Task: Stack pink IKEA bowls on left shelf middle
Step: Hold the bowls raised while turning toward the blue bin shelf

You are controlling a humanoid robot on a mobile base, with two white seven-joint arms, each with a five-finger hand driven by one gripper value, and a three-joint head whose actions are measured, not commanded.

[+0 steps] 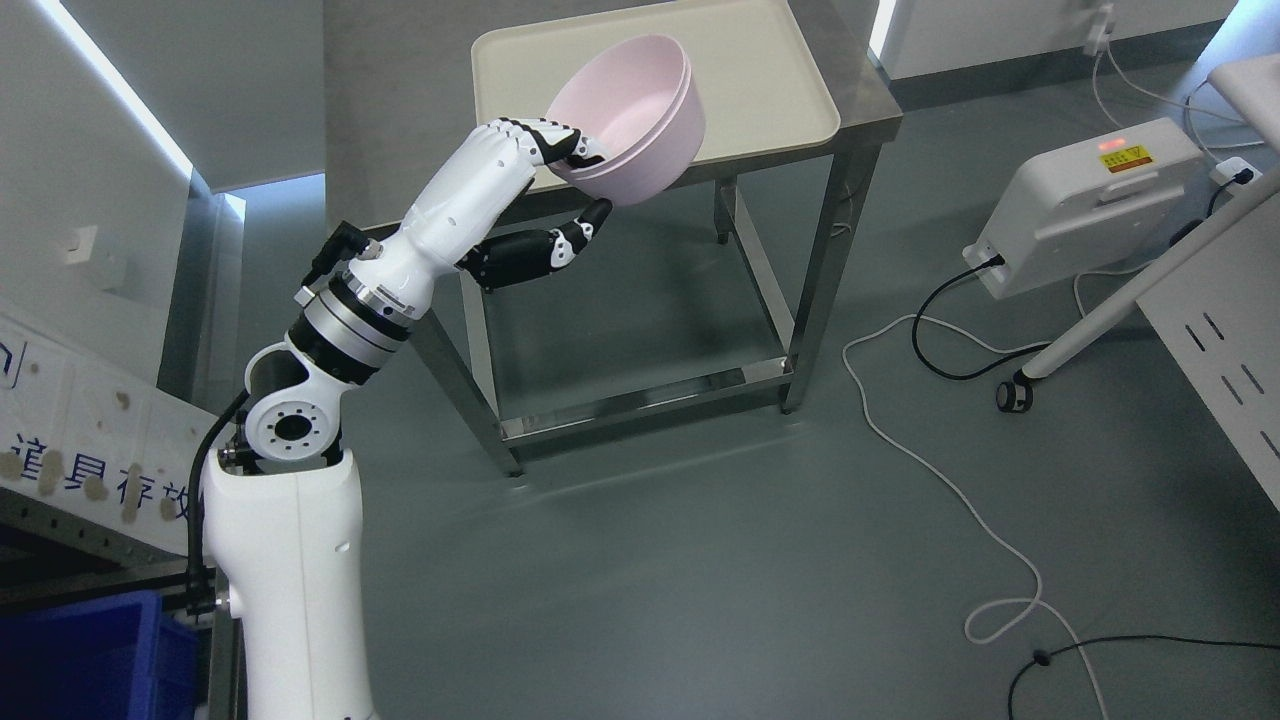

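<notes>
Two nested pink bowls (pixel 635 115) hang tilted in the air just in front of the steel table's near edge. My left hand (pixel 578 185) is shut on their rim: fingers (pixel 560 140) reach over the rim into the bowl, and the thumb (pixel 575 235) presses on the outer wall. The left arm rises from the lower left. A cream tray (pixel 770 80) lies on the steel table (pixel 860 115) behind the bowls. No right arm shows.
White and black cables (pixel 960 480) trail across the grey floor at right. A white box (pixel 1090 200) with a red light sits on the floor. A shelf with a blue bin (pixel 90 655) stands at the lower left. A white frame leg on a caster (pixel 1015 395) is at right.
</notes>
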